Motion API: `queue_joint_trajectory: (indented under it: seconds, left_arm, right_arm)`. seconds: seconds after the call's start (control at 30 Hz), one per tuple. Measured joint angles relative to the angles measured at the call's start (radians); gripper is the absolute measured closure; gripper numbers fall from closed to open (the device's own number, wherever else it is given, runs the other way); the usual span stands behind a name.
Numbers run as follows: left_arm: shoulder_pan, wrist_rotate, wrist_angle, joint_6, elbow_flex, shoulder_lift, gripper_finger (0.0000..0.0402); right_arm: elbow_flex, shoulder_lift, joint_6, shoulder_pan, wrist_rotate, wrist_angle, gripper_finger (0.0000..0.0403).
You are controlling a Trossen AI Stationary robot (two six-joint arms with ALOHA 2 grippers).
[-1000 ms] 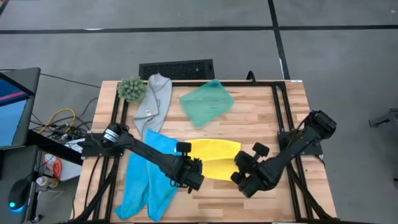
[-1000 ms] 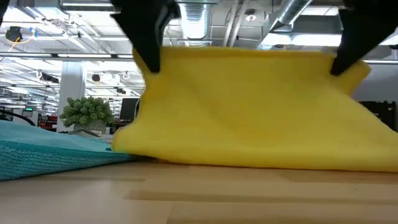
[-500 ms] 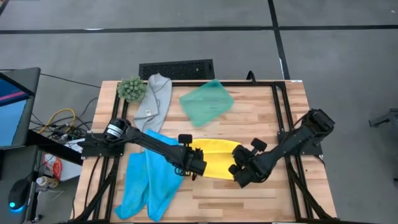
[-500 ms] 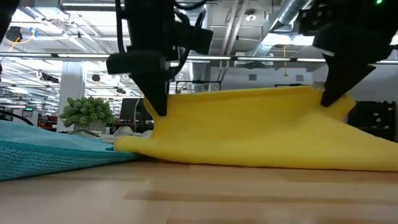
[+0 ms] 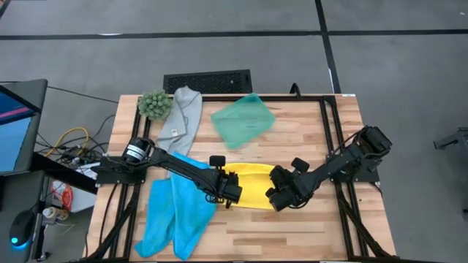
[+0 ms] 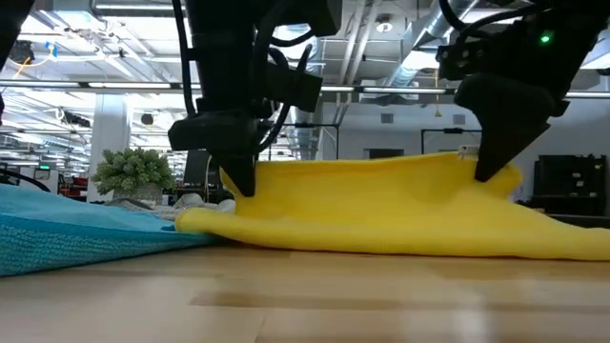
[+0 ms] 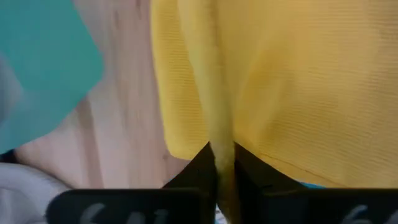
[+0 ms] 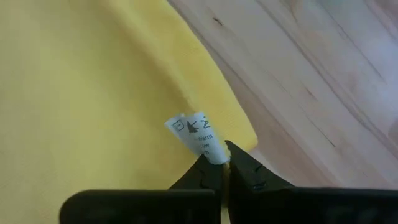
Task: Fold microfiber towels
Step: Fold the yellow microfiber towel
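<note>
Low view | left gripper and right gripper pinch yellow towel edge corners | I carry it across as a fold

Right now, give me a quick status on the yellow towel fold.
Left gripper and right gripper each pinch an edge of the yellow towel, holding it low over the table. Blue towels lie beside its left end.

Even bright overhead light; soft shadows; low view foreground tabletop blurred; wrist views soft.
</note>
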Motion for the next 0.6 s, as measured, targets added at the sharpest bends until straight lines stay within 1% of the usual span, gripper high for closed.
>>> queue_joint_trajectory:
  seconds: [0.17,0.33,0.47,0.6]
  left_arm:
    - [0.003,-0.055,-0.025,0.002,0.000,0.000,0.0315]
    - [0.008,-0.031,-0.031,0.000,0.000,0.000,0.0245]
    - [0.008,-0.049,-0.119,-0.017,0.000,0.000,0.0198]
    - [0.008,-0.137,-0.247,-0.072,0.000,-0.005,0.0172]
  right_arm:
    - [0.000,0.000,-0.015,-0.017,0.002,-0.017,0.0367]
    - [0.000,0.000,-0.014,-0.040,0.003,-0.016,0.0354]
    - [0.000,0.000,-0.008,-0.066,0.000,-0.016,0.0324]
    - [0.000,0.000,-0.018,-0.093,0.002,-0.020,0.0280]
